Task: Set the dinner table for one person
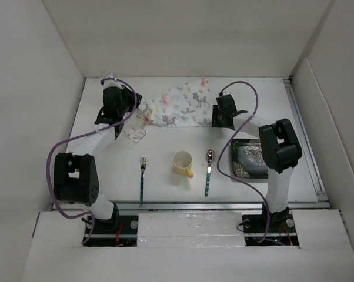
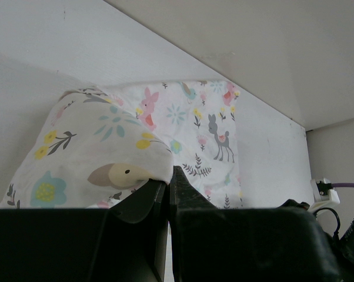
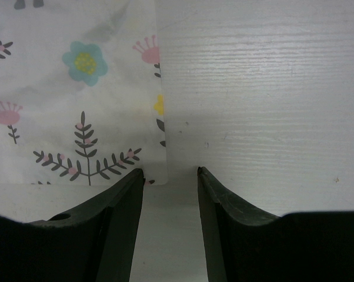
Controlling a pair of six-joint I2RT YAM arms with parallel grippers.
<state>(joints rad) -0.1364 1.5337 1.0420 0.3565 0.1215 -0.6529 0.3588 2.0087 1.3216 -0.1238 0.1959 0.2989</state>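
Logging what we see: left gripper (image 2: 169,187) pinched tight on placemat (image 2: 183,123); right gripper (image 3: 170,176) half open (empty) at its corner.

We are finding no legible text, label, brand, number or sign in any view. The only markings we are seeing are printed pictures on the placemat (image 1: 180,106): deer, rabbits, birds, flowers and leafy sprigs, none carrying lettering.
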